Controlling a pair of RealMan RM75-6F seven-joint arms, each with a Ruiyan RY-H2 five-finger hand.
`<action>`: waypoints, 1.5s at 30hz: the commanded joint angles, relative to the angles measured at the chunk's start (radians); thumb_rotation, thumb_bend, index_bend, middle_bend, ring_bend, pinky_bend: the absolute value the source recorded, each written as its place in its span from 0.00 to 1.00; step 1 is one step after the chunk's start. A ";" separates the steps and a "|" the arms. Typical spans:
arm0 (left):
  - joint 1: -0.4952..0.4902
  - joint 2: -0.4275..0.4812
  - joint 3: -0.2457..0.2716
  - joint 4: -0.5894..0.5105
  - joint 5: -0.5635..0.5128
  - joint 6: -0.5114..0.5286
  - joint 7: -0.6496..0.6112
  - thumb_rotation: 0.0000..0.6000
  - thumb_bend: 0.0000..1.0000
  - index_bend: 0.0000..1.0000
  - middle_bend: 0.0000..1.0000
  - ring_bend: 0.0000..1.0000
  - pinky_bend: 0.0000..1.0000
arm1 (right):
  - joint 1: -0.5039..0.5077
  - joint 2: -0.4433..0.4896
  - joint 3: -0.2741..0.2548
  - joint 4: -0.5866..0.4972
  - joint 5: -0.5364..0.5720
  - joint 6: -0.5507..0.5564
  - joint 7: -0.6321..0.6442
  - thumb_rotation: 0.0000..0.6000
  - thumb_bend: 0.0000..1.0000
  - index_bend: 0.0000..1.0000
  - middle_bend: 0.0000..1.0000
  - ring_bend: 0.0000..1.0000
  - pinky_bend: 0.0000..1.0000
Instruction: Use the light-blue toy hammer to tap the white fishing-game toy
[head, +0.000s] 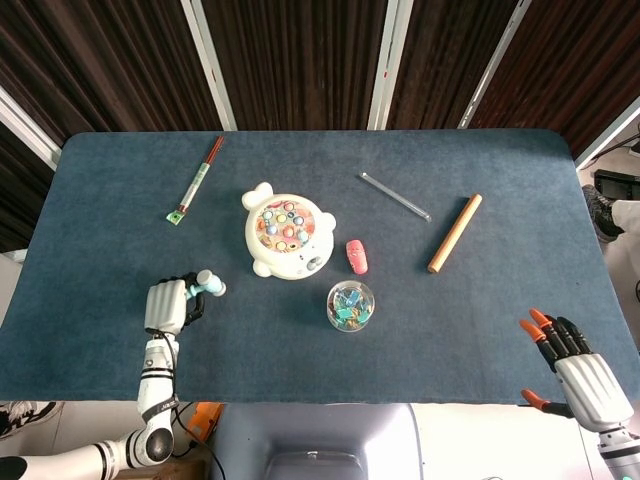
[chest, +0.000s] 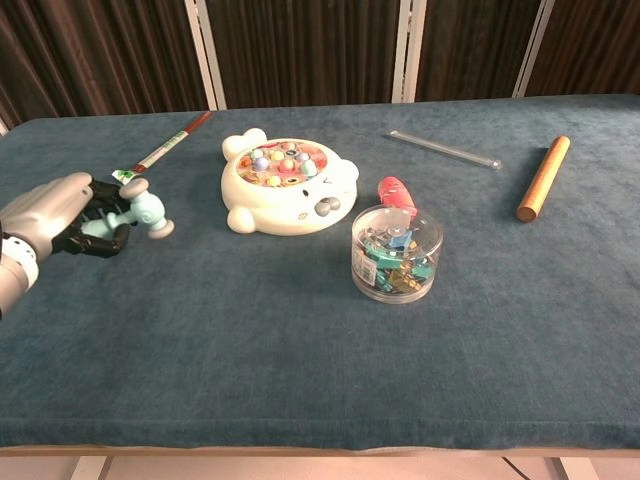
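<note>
chest view shows the left robot hand (chest: 55, 220) at the far left, with its fingers wrapped around the handle of the light-blue toy hammer (chest: 135, 212). the hammer head sticks out to the right of the hand and looks lifted a little off the blue surface (chest: 300, 340). so the step in hand seems to be the carry: the hammer is picked up but has not reached the toy. a bit further right sits the white fishing-game toy (chest: 287, 184), round like a bear face, with small coloured fish in its middle. it is near the hammer but not touching it. for the next move, i think the hand has to bring the hammer over to the right and a little away from the robot, until its head is above the toy, then dip it for a soft tap. next to the toy is a clear round tub (chest: 396, 253) full of small coloured clips, so the swing should stay away from it. far right in the head view, the right robot hand (head: 575, 365) rests by the edge with fingers spread and holds nothing. no words or brand names can be read on anything.
</note>
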 joint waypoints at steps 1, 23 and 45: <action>0.020 -0.028 0.020 0.057 0.102 0.086 -0.065 1.00 0.77 0.67 0.67 0.61 0.60 | 0.000 0.000 0.000 0.000 0.000 0.001 0.000 1.00 0.32 0.00 0.00 0.00 0.00; -0.013 0.033 -0.073 -0.015 0.217 0.067 -0.220 1.00 0.88 0.91 1.00 1.00 1.00 | 0.001 0.008 -0.005 -0.001 -0.008 0.000 0.012 1.00 0.32 0.00 0.00 0.00 0.00; -0.406 -0.176 -0.318 0.360 -0.127 -0.220 0.139 1.00 0.88 0.91 1.00 1.00 1.00 | 0.011 0.041 0.015 0.015 0.038 -0.010 0.117 1.00 0.32 0.00 0.00 0.00 0.00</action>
